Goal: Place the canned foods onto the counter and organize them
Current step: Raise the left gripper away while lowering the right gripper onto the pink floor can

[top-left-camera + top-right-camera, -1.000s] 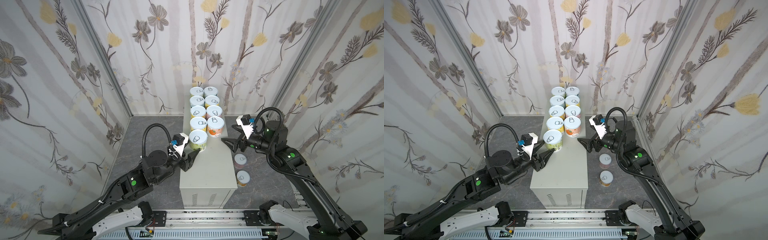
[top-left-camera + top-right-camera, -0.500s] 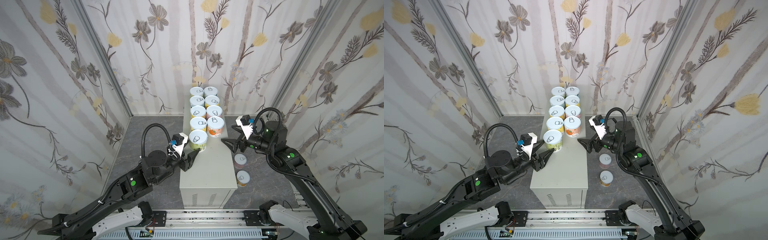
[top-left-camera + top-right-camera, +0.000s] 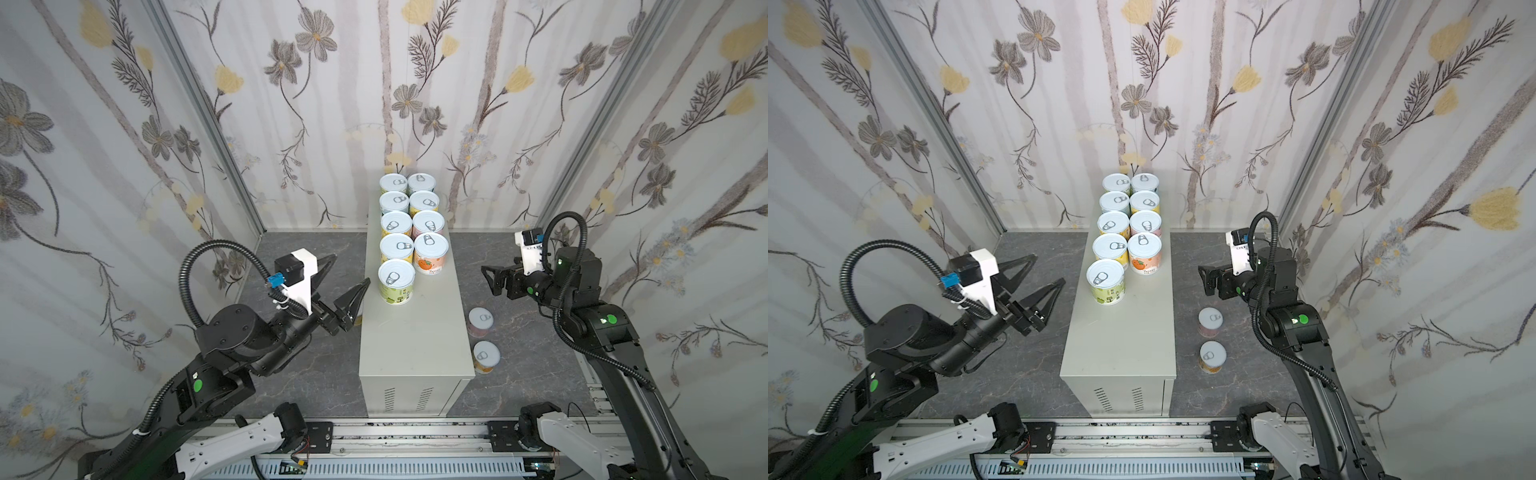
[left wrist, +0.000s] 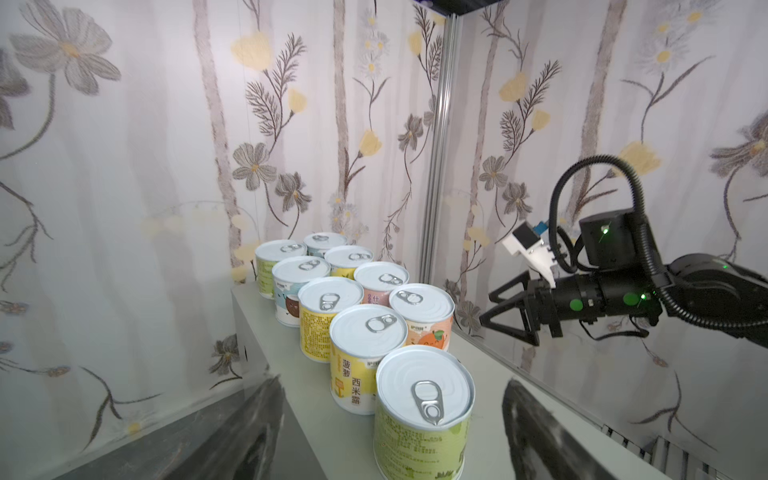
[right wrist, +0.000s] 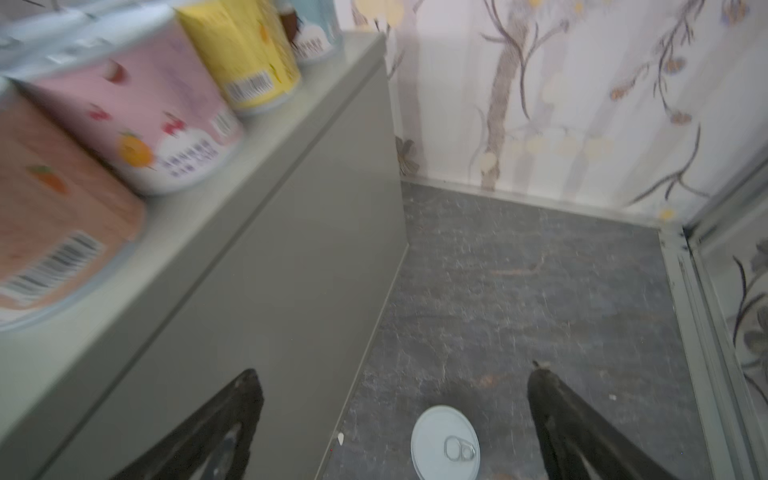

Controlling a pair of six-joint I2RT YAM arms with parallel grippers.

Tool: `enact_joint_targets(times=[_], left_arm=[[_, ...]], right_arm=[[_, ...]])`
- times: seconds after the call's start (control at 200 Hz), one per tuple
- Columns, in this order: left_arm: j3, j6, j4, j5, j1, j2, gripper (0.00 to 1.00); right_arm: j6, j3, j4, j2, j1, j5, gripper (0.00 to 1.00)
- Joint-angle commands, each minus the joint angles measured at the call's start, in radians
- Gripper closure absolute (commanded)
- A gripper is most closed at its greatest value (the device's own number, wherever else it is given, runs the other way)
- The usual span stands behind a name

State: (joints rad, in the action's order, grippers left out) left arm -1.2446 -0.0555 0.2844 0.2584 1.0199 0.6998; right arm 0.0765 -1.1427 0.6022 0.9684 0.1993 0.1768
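counter [image 3: 411, 332]: nine cans [image 3: 397, 224] | floor [image 3: 519, 386]: two cans [image 3: 481, 320] (right of counter)

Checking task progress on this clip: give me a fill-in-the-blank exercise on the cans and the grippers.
The counter carries ___ upright cans. On its right-arm side, the floor cans number ___. The left gripper is open and holds ___. The jaws of the right gripper stand ___.
Missing: nine; two; nothing; open.
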Motion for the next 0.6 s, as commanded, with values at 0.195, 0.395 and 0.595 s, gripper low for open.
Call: enact_joint_targets(times=[0.195,0.395,0.595], left_arm=[[-0.103,-0.178,-0.002,0.034,-0.001,0.017,0.0],[-0.122,-0.205,0.001,0.088,-0.001,0.034,0.0],[-0.112,-0.244,-0.031,0.132,-0.001,0.037,0.0]], right_arm=[[0.221,0.29,0.065,0.06,-0.008,-0.052,0.0],[0.262,0.349,-0.025,0.192,-0.009,-0.074,0.0],[0.236,0.333,-0.108,0.317,-0.009,-0.068,0.0]])
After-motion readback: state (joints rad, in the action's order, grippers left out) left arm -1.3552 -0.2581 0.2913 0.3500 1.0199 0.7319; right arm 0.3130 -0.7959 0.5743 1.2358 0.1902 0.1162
